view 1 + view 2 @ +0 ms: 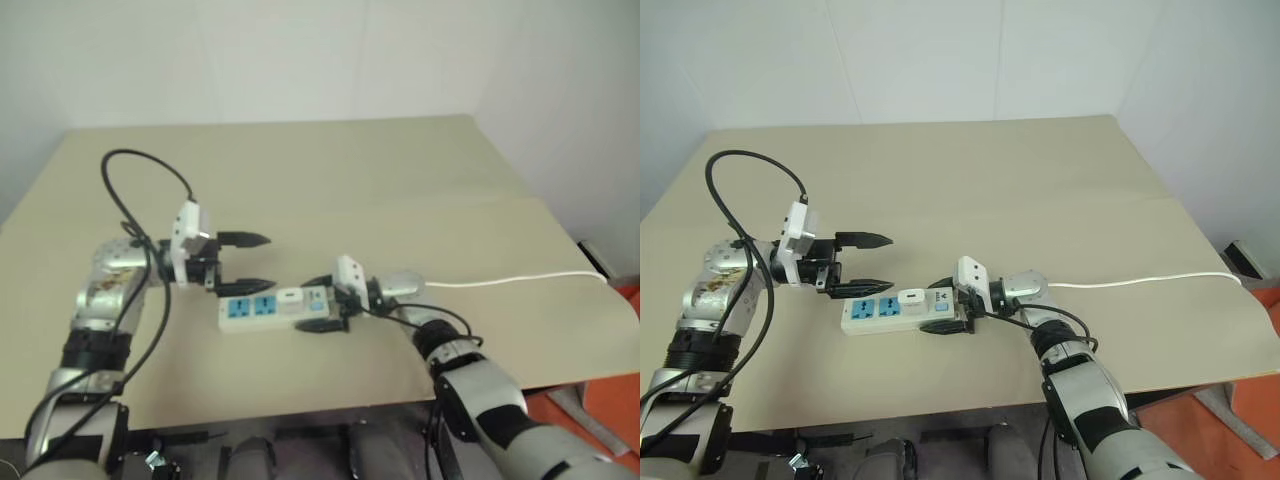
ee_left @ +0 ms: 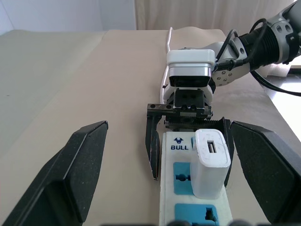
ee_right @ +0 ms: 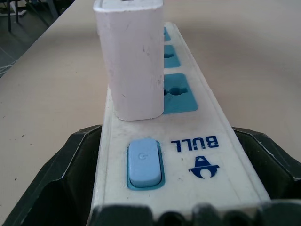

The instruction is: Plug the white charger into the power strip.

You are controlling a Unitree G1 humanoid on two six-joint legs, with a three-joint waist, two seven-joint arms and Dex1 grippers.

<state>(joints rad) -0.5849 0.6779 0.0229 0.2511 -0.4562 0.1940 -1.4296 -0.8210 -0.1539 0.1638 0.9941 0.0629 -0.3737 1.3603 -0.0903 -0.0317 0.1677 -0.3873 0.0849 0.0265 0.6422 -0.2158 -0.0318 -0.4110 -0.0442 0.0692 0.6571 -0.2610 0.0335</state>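
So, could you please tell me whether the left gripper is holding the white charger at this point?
No, the left gripper hangs open and apart from the white charger, which stands upright in the power strip.

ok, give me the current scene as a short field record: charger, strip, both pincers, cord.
charger: white charger stands upright in the socket next to the switch end of the power strip
strip: flat on the tan table, two blue sockets free
left pincer: open, holding nothing, lifted clear of the strip's far end
right pincer: fingers either side of the strip's switch end; open wide, grip not certain
cord: thin white cord runs from the strip toward the table's right edge
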